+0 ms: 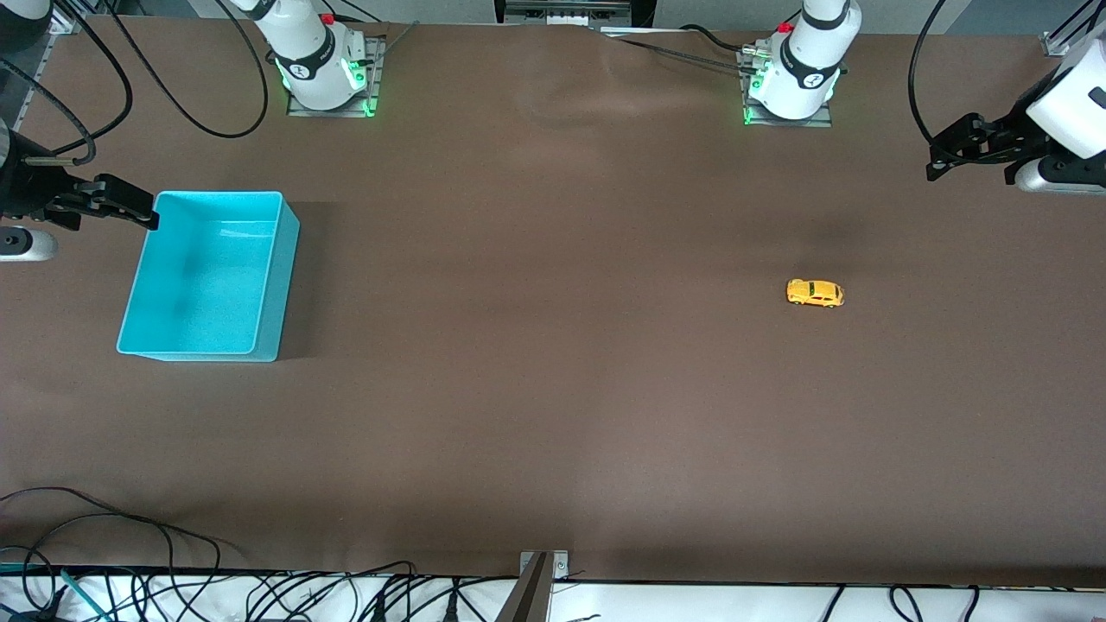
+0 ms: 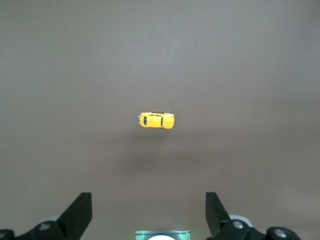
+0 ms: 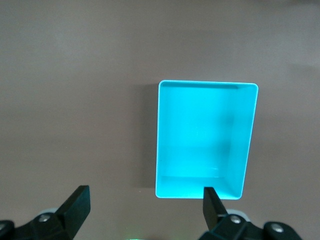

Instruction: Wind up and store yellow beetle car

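Note:
The yellow beetle car (image 1: 815, 293) stands on its wheels on the brown table toward the left arm's end; it also shows in the left wrist view (image 2: 156, 120). My left gripper (image 1: 940, 161) is open and empty, raised high near that end's table edge, apart from the car. The turquoise bin (image 1: 263, 333) is empty at the right arm's end and shows in the right wrist view (image 3: 165, 135). My right gripper (image 1: 143, 212) is open and empty, up in the air by the bin's corner nearest the arm bases.
The two arm bases (image 1: 324, 73) stand along the table edge farthest from the front camera. Loose cables (image 1: 130, 553) lie along the edge nearest to it. A metal bracket (image 1: 540, 574) sits at the middle of that edge.

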